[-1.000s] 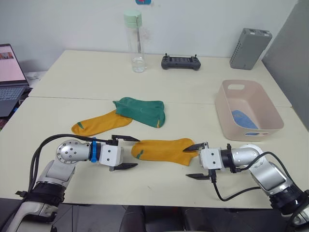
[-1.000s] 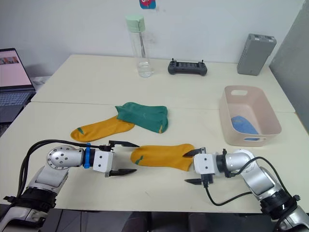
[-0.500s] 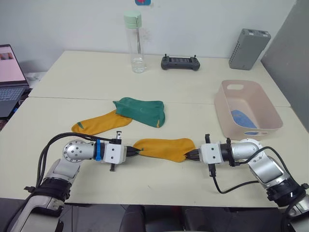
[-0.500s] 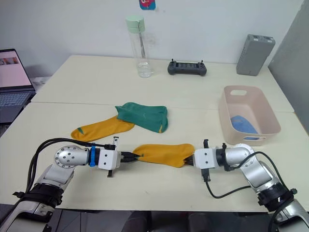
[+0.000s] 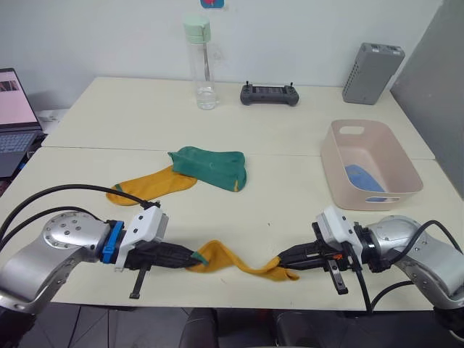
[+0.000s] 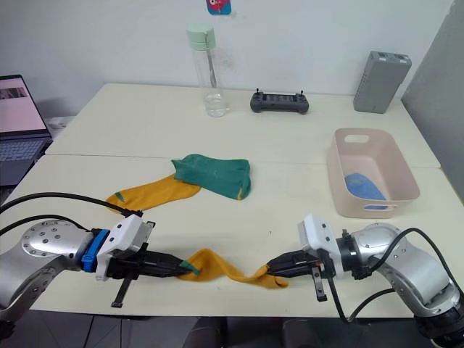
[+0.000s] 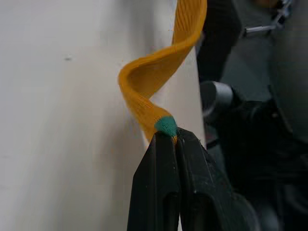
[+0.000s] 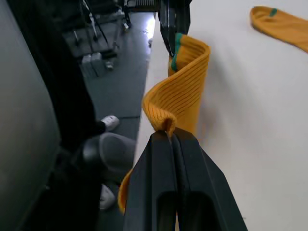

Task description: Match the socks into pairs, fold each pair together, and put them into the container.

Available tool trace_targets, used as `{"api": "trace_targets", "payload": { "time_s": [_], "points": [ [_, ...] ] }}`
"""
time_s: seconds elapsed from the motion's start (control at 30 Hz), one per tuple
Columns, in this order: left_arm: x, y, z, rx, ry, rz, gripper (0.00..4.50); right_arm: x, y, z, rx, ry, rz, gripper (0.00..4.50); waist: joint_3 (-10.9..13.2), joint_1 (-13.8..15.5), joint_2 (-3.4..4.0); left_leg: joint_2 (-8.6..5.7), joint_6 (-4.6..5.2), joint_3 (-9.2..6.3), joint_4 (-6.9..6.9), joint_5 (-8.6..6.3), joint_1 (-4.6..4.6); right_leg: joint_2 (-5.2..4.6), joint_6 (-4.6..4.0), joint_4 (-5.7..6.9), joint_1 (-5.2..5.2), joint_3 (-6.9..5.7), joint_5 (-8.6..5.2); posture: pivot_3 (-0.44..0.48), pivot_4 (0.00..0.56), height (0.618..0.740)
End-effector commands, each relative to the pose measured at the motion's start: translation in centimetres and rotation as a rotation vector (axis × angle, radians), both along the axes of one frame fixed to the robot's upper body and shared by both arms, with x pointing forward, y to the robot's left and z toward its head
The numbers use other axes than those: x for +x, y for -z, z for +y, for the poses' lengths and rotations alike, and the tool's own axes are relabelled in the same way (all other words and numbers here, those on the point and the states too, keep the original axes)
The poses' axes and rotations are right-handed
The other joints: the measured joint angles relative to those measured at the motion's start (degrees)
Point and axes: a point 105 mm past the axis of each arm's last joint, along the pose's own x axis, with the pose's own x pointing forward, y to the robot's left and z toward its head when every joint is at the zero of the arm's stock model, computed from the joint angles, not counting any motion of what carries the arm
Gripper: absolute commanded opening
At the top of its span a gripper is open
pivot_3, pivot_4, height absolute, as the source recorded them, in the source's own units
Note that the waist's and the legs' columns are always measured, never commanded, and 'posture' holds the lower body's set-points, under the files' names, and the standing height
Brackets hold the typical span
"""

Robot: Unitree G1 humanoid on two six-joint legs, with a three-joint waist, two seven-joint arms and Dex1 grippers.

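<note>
Two sets of fingers are clamped on the same yellow sock [image 5: 239, 261], one at each end: the left gripper [image 5: 190, 257] pinches the green-tipped end and the right gripper [image 5: 284, 259] pinches the other end. The left wrist view shows the black fingers [image 7: 161, 168] pressed tight together right at the little green tip, and the right wrist view shows its fingers [image 8: 166, 159] closed on a small fold of the ribbed yellow fabric. The sock hangs between them in a loose wavy twist along the near edge of the desk [image 5: 290, 145], sagging in the middle. Further in, the second yellow sock [image 5: 148, 185] lies flat on the desk, with its far end tucked under the green socks [image 5: 210, 166], which sit bunched together in a pile near the middle. Over on the right is the pink bin [image 5: 406, 177], well apart from the held sock, with a bit of blue sock [image 5: 360, 177] lying in the bottom. At the back of the desk there's a clear water bottle [image 5: 201, 65] with a pale green cap, a dark game-style controller [image 5: 270, 94] and a grey ribbed box [image 5: 371, 72]. A laptop [image 5: 14, 109] sits off the left edge.
</note>
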Motion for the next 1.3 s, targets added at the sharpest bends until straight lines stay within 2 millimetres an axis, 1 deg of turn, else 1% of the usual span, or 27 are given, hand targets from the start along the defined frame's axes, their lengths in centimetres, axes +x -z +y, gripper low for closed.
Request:
{"api": "trace_targets", "payload": {
  "time_s": [0.03, 0.1, 0.23, 0.3, 0.4, 0.43, 0.5, 0.6, 0.77, 0.87, 0.97, 1.0, 1.03, 1.07, 1.1, 1.17, 1.2, 1.23, 1.3],
  "points": [
    [0.4, 0.8, 0.6, 0.033, -0.058, 0.108, 0.02, 0.9, -0.1, 0.5, 0.024, 0.064, 0.1, 0.0, 0.0, 0.0, 0.0, -0.01, 0.0, 0.02, 0.03, 0.0, 0.0, -0.01, 0.0, -0.01, -0.1, 0.01, 0.0, 0.0, 0.15, 0.74],
    [1.6, 1.7, 0.7, 0.056, -0.085, 0.099, 0.02, 2.1, 1.3, 0.3, -0.029, 0.113, 0.089, 0.0, 0.0, 0.1, 0.01, -0.02, 0.0, 0.0, 0.13, 0.0, 0.0, -0.01, 0.0, -0.02, -0.26, 0.01, 0.0, 0.0, 0.15, 0.74],
    [3.9, 2.9, 0.8, 0.112, -0.087, 0.037, 0.02, 4.4, 2.9, -0.3, -0.111, 0.188, 0.045, 0.0, 0.0, 0.2, -0.02, -0.09, 0.0, 0.04, 0.33, 0.0, -0.19, -0.03, 0.02, -0.04, -0.42, 0.06, 0.02, 0.0, 0.15, 0.74],
    [5.3, 3.2, 0.8, 0.13, -0.096, 0.006, 0.02, 5.8, 3.1, -0.5, -0.12, 0.237, 0.015, 0.0, 0.0, 0.2, -0.03, -0.1, 0.0, 0.1, 0.33, -0.01, -0.28, -0.03, 0.08, -0.04, -0.51, 0.1, 0.06, 0.0, 0.15, 0.74],
    [7.0, 3.6, 0.9, 0.152, -0.103, -0.019, 0.02, 7.2, 3.4, -0.7, -0.136, 0.266, -0.016, 0.0, 0.0, 0.2, -0.02, -0.1, 0.01, 0.07, 0.27, 0.0, -0.47, 0.04, 0.24, 0.03, -0.46, 0.1, 0.15, 0.0, 0.15, 0.74],
    [7.4, 3.7, 0.8, 0.156, -0.1, -0.026, 0.02, 7.6, 3.5, -0.9, -0.146, 0.27, -0.025, 0.0, 0.0, 0.2, -0.02, -0.1, 0.01, 0.03, 0.27, -0.01, -0.5, 0.08, 0.42, 0.05, -0.47, 0.08, 0.25, 0.0, 0.15, 0.74],
    [8.2, 3.8, 0.7, 0.159, -0.101, -0.038, 0.02, 8.6, 3.6, -1.1, -0.155, 0.306, -0.041, 0.0, 0.0, 0.2, -0.02, -0.09, 0.01, -0.02, 0.22, -0.01, -0.56, 0.13, 0.41, 0.05, -0.5, 0.06, 0.25, 0.0, 0.15, 0.74],
    [8.9, 3.9, 0.4, 0.164, -0.089, -0.044, 0.02, 9.1, 3.7, -1.5, -0.17, 0.306, -0.064, 0.0, 0.0, 0.2, -0.02, -0.09, 0.02, -0.04, 0.17, -0.01, -0.7, 0.15, 0.37, 0.04, -0.6, 0.05, 0.27, 0.0, 0.15, 0.74],
    [9.9, 4.0, 0.0, 0.165, -0.08, -0.087, 0.02, 9.2, 3.9, -1.8, -0.176, 0.307, -0.062, 0.0, 0.0, 0.3, -0.02, -0.09, 0.02, -0.1, 0.21, -0.01, -0.78, 0.15, 0.36, 0.05, -0.62, 0.0, 0.28, 0.0, 0.15, 0.74],
    [10.4, 3.4, -0.1, 0.124, -0.101, -0.093, 0.61, 9.9, 3.3, -2.0, -0.137, 0.355, -0.072, 0.64, 0.0, 0.3, -0.02, -0.09, 0.02, -0.1, 0.29, -0.01, -0.78, 0.15, 0.46, 0.06, -0.59, 0.01, 0.31, 0.0, 0.15, 0.74],
    [10.3, 2.3, 0.6, 0.099, -0.129, -0.093, 1.53, 10.9, 2.1, -3.0, -0.095, 0.427, -0.121, 1.66, 0.0, 0.2, -0.02, -0.09, 0.02, -0.1, 0.4, 0.0, -0.79, 0.15, 0.57, 0.07, -0.56, 0.04, 0.35, 0.0, 0.15, 0.74],
    [10.6, 1.8, 0.9, 0.087, -0.159, -0.116, 1.86, 11.2, 1.1, -3.1, -0.053, 0.449, -0.151, 2.02, 0.0, 0.2, -0.02, -0.09, 0.02, -0.1, 0.43, 0.0, -0.8, 0.15, 0.58, 0.07, -0.56, 0.04, 0.36, 0.0, 0.15, 0.74],
    [10.9, 1.1, 1.1, 0.071, -0.192, -0.142, 2.08, 11.3, 0.0, -3.0, -0.015, 0.462, -0.183, 2.3, 0.0, 0.2, -0.02, -0.09, 0.02, -0.1, 0.45, 0.0, -0.8, 0.15, 0.6, 0.07, -0.55, 0.04, 0.37, 0.0, 0.15, 0.74],
    [11.1, 0.4, 1.2, 0.049, -0.216, -0.17, 2.46, 11.3, -0.9, -2.9, 0.011, 0.46, -0.217, 2.33, 0.0, 0.2, -0.02, -0.09, 0.02, -0.1, 0.45, 0.0, -0.8, 0.15, 0.61, 0.07, -0.55, 0.04, 0.37, 0.0, 0.15, 0.74],
    [11.1, -0.4, 1.0, 0.027, -0.21, -0.212, 2.73, 10.9, -1.6, -2.5, 0.034, 0.444, -0.225, 2.33, 0.0, 0.2, -0.02, -0.08, 0.02, -0.12, 0.45, 0.0, -0.8, 0.15, 0.61, 0.07, -0.55, 0.03, 0.37, 0.0, 0.15, 0.74],
    [10.8, -1.3, 0.2, -0.004, -0.169, -0.311, 2.73, 10.2, -2.1, -1.6, 0.052, 0.396, -0.242, 2.33, 0.0, 0.2, -0.01, -0.08, 0.02, -0.13, 0.44, 0.0, -0.8, 0.15, 0.59, 0.09, -0.54, 0.02, 0.37, 0.0, 0.15, 0.74],
    [10.5, -1.4, -0.4, -0.024, -0.151, -0.344, 2.73, 9.8, -2.0, -0.8, 0.051, 0.368, -0.261, 2.33, 0.0, 0.2, -0.01, -0.08, 0.02, -0.13, 0.42, -0.01, -0.8, 0.15, 0.56, 0.08, -0.54, 0.02, 0.37, 0.0, 0.15, 0.74],
    [10.0, -1.4, -1.0, -0.045, -0.128, -0.362, 2.76, 9.5, -1.7, -0.1, 0.051, 0.351, -0.275, 2.13, 0.0, 0.2, 0.0, -0.08, 0.02, -0.12, 0.42, -0.01, -0.8, 0.14, 0.52, 0.07, -0.53, 0.02, 0.38, 0.0, 0.15, 0.74],
    [8.9, -0.9, -2.2, -0.086, -0.088, -0.376, 2.35, 8.9, -0.2, 1.3, 0.029, 0.305, -0.309, 1.7, 0.0, 0.1, 0.0, -0.08, 0.02, -0.1, 0.39, -0.01, -0.8, 0.13, 0.48, 0.04, -0.53, 0.04, 0.41, 0.0, 0.15, 0.74]
  ]
}}
